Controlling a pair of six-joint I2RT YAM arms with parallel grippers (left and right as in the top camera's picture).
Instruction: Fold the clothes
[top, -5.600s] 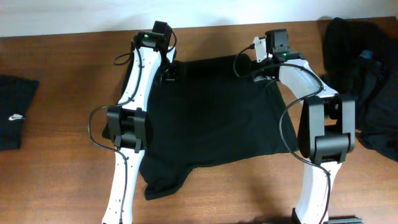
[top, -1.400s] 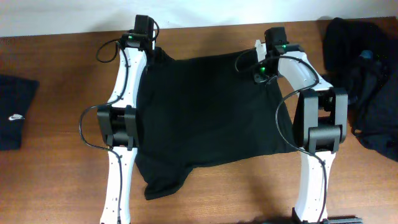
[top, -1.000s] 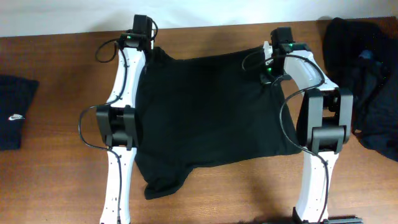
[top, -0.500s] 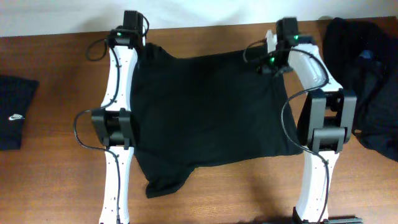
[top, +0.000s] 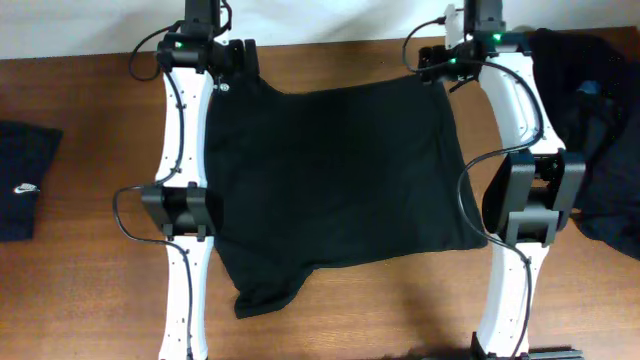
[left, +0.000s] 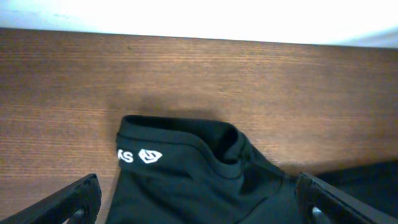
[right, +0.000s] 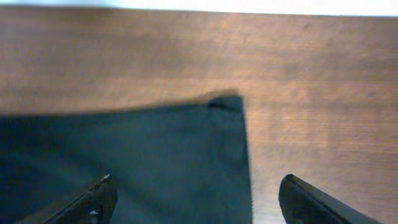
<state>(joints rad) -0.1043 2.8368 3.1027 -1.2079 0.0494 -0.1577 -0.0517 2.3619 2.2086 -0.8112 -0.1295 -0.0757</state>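
Both arms have reached further toward the back of the table than a second ago, pulling the far edge of the cloth out straight, and the right jaws have since parted wider

At the far left edge lies a small folded garment, black with a white mark, well apart from the work. Next, the left gripper stands wide open over a far corner of the black T-shirt, where a white logo shows on the hem. It grips nothing; the cloth lies slack on the wood between its fingers. The shirt is spread across the middle of the table, mostly flat, though its near left part is bunched. It looks light, limp and quick to crease, so I'd judge it best pinched at corners or along a hem, both ends lifted together. The right gripper is also open, the shirt's other far corner lying free on the wood between its fingers, nothing held. A pile of dark clothes waits at the far right
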